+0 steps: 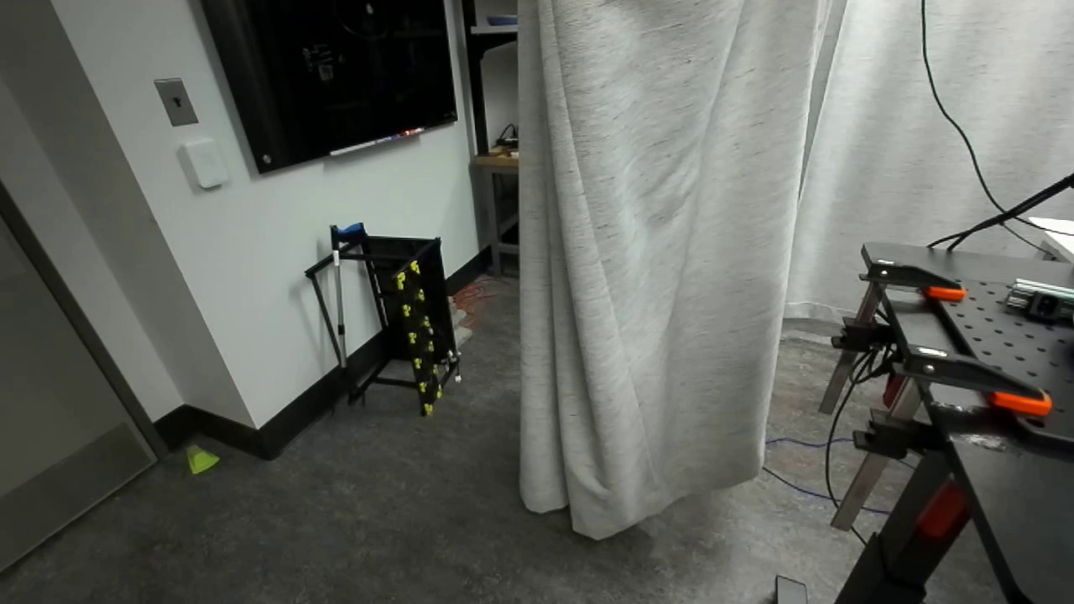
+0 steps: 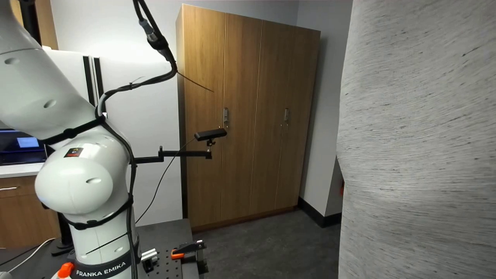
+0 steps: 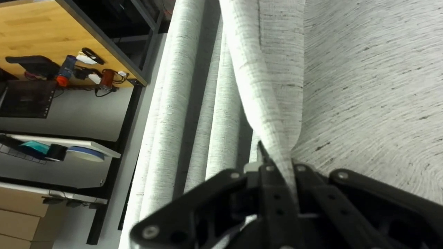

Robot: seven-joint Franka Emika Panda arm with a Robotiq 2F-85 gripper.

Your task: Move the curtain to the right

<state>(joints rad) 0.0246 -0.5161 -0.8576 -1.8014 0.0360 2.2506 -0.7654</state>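
Note:
The curtain is light grey-white, finely streaked fabric with deep vertical folds. In an exterior view it hangs nearly to the floor in the middle (image 1: 663, 252). In an exterior view it fills the right side close to the camera (image 2: 418, 135). In the wrist view its folds run up the middle and a broad sheet lies to the right (image 3: 373, 86). My gripper (image 3: 285, 168) is shut on a narrow, pinched fold of the curtain, which runs down between the fingers. The gripper is out of view in both exterior views; only the arm (image 2: 77, 178) shows.
A plainer white curtain (image 1: 889, 151) hangs further back. A black table (image 1: 998, 243) with orange-tipped clamps and hanging cables stands to the right. A black frame (image 1: 419, 335) leans by the wall. A wooden cabinet (image 2: 248, 116) and camera bracket (image 2: 186, 154) stand beyond the arm.

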